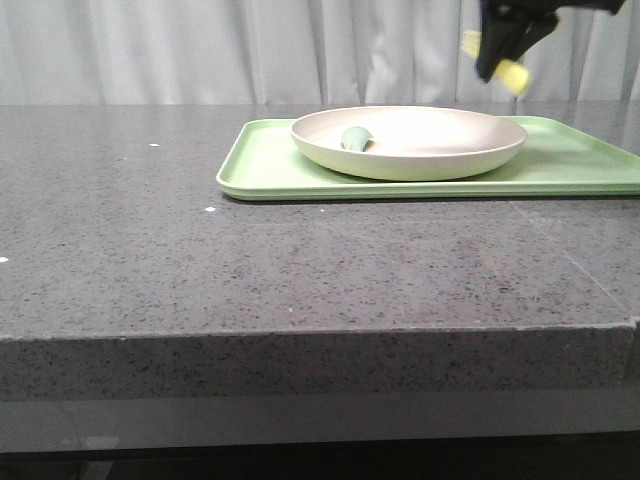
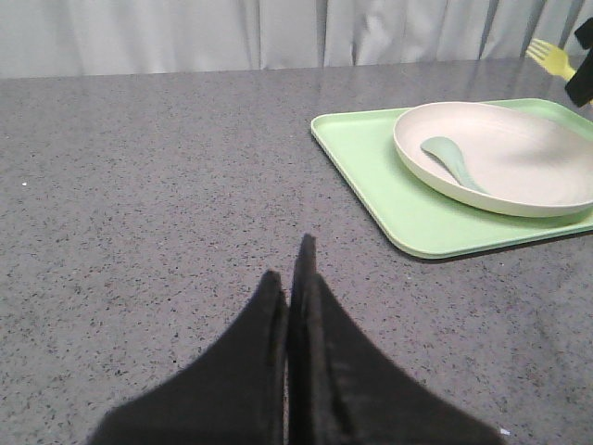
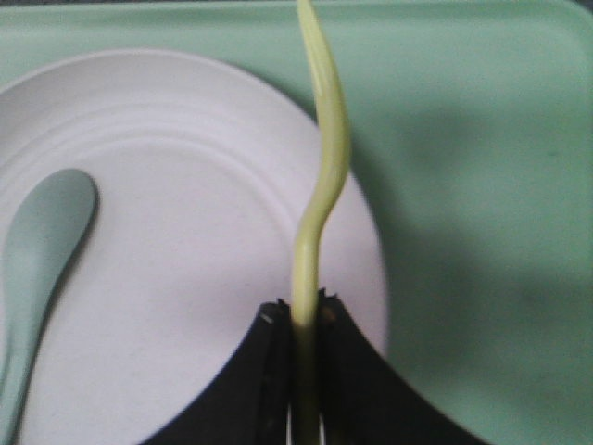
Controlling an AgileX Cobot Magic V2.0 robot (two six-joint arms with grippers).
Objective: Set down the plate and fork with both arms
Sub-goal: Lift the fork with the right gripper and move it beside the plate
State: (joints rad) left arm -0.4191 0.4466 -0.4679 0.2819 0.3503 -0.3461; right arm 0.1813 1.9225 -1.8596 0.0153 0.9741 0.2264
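The cream plate sits on the light-green tray at the back right of the table; it also shows in the left wrist view and the right wrist view. My right gripper is shut on the pale-yellow fork and holds it in the air above the plate's right edge; the fork shows in the front view and the left wrist view. My left gripper is shut and empty, in the air over bare table left of the tray.
A grey-green spoon lies in the plate, also seen in the left wrist view and the right wrist view. The grey speckled table ends in a front edge. A white curtain hangs behind.
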